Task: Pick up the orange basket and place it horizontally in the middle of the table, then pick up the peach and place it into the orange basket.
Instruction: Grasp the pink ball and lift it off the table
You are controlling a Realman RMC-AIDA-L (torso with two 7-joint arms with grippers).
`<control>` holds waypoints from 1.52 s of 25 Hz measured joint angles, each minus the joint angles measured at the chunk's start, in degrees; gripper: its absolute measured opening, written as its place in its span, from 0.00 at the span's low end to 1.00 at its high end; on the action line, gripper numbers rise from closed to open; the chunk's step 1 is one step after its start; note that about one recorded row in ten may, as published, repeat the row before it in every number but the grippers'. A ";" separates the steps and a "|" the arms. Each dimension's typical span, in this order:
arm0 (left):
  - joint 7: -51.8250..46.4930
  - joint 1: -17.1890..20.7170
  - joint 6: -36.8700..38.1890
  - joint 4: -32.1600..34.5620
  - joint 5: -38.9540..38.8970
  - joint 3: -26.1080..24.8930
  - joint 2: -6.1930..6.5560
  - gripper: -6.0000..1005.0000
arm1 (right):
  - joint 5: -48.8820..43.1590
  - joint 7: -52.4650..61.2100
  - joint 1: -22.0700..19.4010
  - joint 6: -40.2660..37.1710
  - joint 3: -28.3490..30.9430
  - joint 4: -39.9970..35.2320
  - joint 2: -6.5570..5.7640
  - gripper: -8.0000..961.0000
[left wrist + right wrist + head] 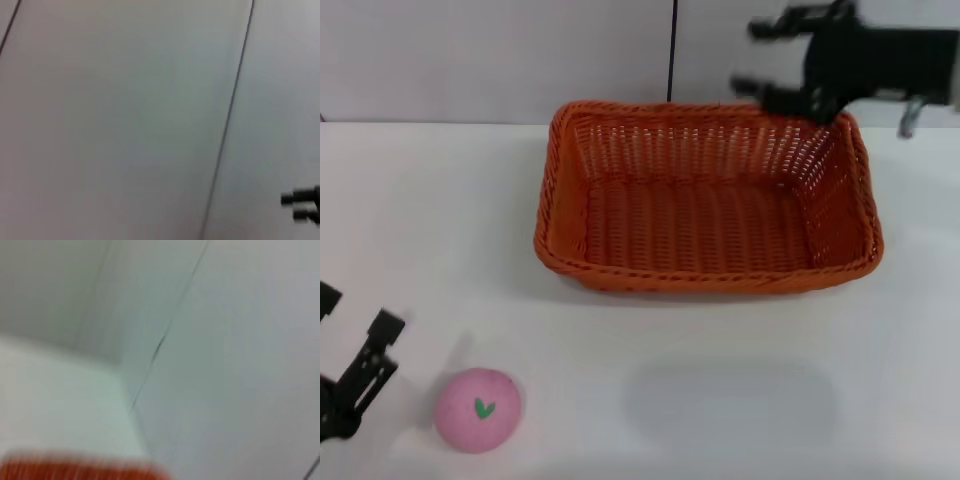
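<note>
Basket (708, 205) sits lengthwise mid-table (740, 400); right gripper (772, 62) open above its far rim. Peach (478, 409) lies near-left beside open left gripper (358, 365): centre fingers round it before closing.

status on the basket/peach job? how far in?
Basket step looks done: the orange basket sits lengthwise mid-table, empty. The right gripper is open above its far right corner, not holding it. Peach step is left: the peach lies on the table near the front, the open left gripper beside it, not gripping.
</note>
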 joint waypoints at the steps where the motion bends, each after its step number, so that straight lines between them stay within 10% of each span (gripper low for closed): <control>1: -7.83 -1.61 -3.36 6.47 -0.03 2.12 0.21 0.81 | 9.83 -0.06 -5.45 -0.57 -1.10 -2.19 0.00 0.57; 11: -27.28 -7.51 -9.54 27.51 -0.01 18.34 0.05 0.80 | 39.02 -10.22 -21.34 -5.40 0.60 12.25 -0.12 0.57; 35: -21.94 -11.81 11.25 20.60 -0.14 30.24 -0.42 0.80 | 40.02 -12.01 -22.59 -13.87 8.46 27.25 -0.60 0.57; 38: -21.65 -11.94 11.40 20.53 -0.28 30.24 -0.49 0.60 | 40.09 -12.03 -22.61 -13.90 8.51 27.73 -0.56 0.57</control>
